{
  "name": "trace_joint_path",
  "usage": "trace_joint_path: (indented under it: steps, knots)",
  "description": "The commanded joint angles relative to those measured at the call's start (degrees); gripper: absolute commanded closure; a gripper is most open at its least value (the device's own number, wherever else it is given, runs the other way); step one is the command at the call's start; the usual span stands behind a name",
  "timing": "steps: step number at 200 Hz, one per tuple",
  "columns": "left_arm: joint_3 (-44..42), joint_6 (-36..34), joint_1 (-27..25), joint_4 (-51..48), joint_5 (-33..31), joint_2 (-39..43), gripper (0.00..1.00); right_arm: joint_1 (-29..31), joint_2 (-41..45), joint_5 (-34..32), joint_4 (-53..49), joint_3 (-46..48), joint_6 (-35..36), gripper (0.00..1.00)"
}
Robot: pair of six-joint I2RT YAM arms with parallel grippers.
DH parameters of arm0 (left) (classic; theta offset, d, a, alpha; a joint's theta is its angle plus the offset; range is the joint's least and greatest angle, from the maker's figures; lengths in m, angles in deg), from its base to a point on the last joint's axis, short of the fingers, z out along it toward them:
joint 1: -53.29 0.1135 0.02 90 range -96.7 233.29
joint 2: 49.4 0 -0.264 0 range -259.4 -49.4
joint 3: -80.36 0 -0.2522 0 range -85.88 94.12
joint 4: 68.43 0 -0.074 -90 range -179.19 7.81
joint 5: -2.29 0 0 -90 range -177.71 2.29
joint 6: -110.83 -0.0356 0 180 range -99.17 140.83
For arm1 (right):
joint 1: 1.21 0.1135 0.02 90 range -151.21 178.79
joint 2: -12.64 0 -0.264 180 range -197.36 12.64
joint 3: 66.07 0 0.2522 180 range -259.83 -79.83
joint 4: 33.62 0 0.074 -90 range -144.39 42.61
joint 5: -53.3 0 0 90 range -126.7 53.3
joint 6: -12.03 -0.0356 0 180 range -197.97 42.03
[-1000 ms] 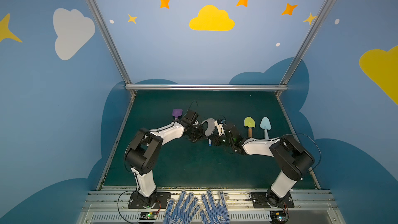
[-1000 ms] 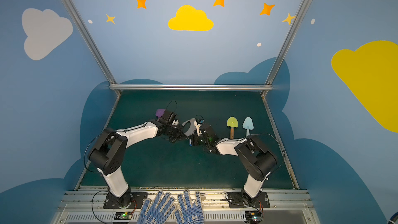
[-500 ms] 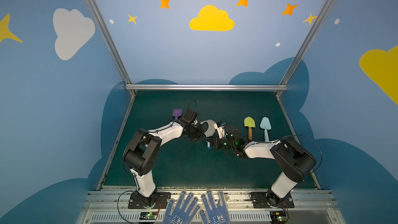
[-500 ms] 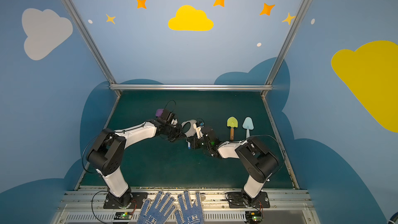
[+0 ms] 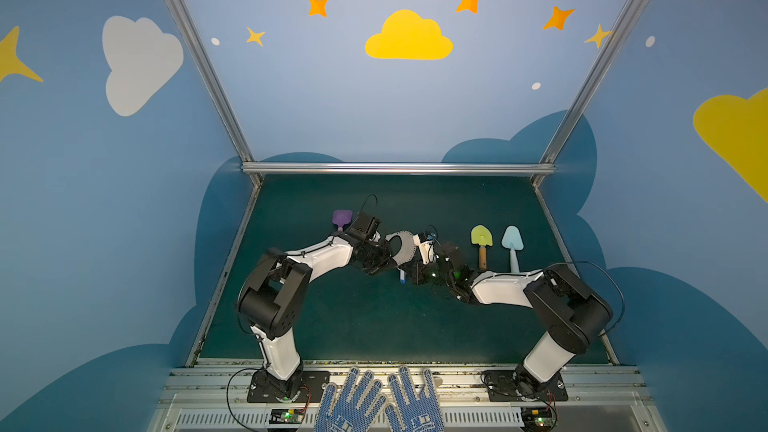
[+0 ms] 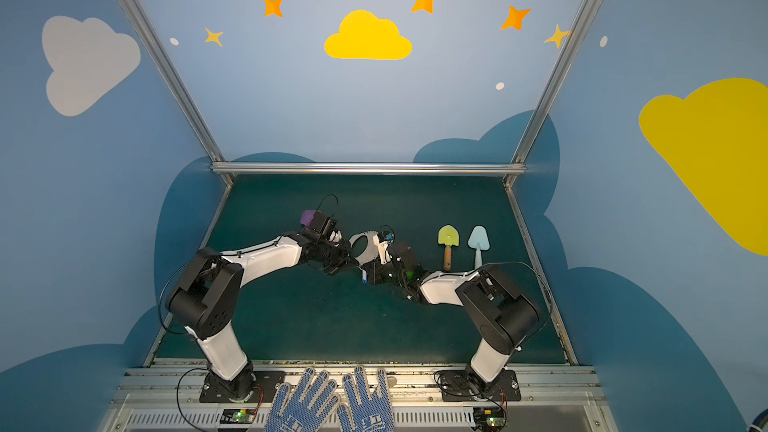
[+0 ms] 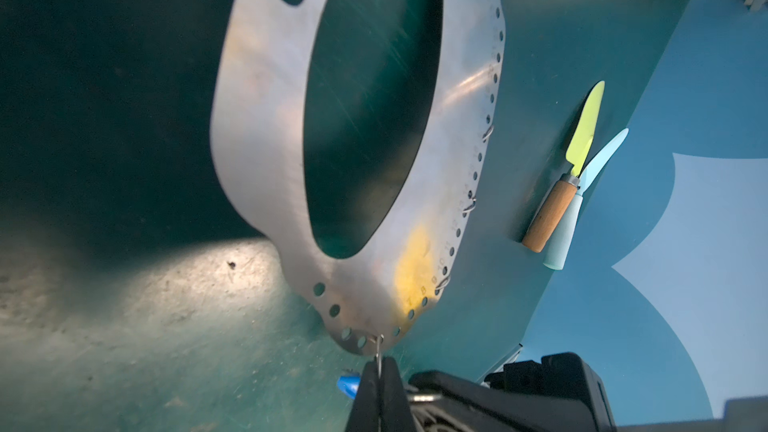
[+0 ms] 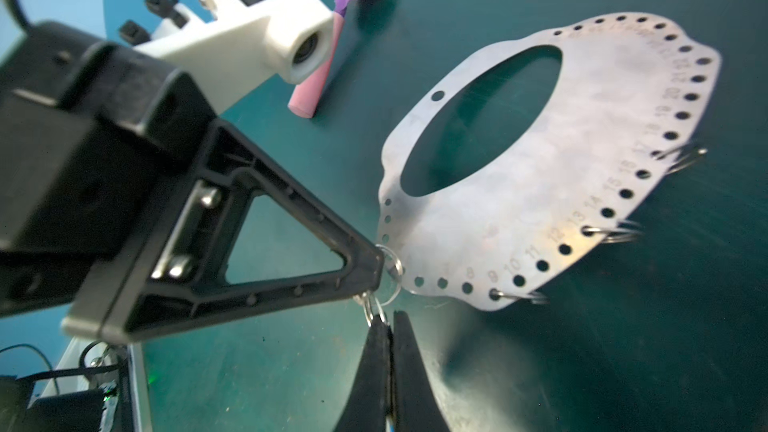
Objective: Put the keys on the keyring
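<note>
The keyring (image 5: 402, 249) (image 6: 365, 249) is a flat grey oval metal band with a holed edge, held tilted above the green mat between both arms. My left gripper (image 7: 379, 362) (image 8: 376, 268) is shut on a small wire ring (image 8: 393, 267) at the band's edge. My right gripper (image 8: 388, 324) is shut on the keys, pinching their small split ring (image 8: 369, 308) right beside that wire ring. The keys' blue tag (image 5: 402, 276) (image 6: 364, 277) (image 7: 348, 384) pokes out below the grippers. The key's metal blade is hidden.
A purple toy shovel (image 5: 341, 218) lies behind the left wrist. A green shovel (image 5: 481, 238) and a light blue one (image 5: 512, 239) lie to the right. A pair of blue dotted gloves (image 5: 374, 401) rests on the front rail. Blue walls close in three sides.
Both grippers stay shut. The right gripper has edged slightly left toward the keyring's edge, and the band has shifted a little with it.
</note>
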Motion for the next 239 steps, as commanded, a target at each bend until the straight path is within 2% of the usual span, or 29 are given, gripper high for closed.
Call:
trace_joint_path:
  steps: [1,93,150,182,198,239]
  knots:
    - [-0.36,0.13,-0.11,0.27,0.75,2.32,0.96,0.04,-0.54,-2.26,-2.95,-1.80,-0.19,1.00]
    - [-0.19,-0.11,-0.17,0.33,0.95,1.28,0.96,0.19,-0.98,-0.98,-2.45,-2.06,-0.17,1.00]
    - [1.81,-5.74,-0.20,-8.20,-6.64,-2.67,0.96,0.04,1.32,-1.89,-6.24,-0.98,1.99,1.00]
    - [1.97,-5.92,-0.02,-9.65,-8.37,-1.07,0.72,0.02,5.01,-1.34,-5.83,0.57,5.02,1.00]
    - [1.94,-5.64,0.06,-9.62,-8.53,1.02,0.63,0.00,7.64,-2.44,-4.61,3.07,6.93,1.00]
    - [2.40,-4.38,0.85,-9.09,-5.61,6.67,0.59,0.41,12.73,-8.67,-4.92,4.34,15.75,1.00]
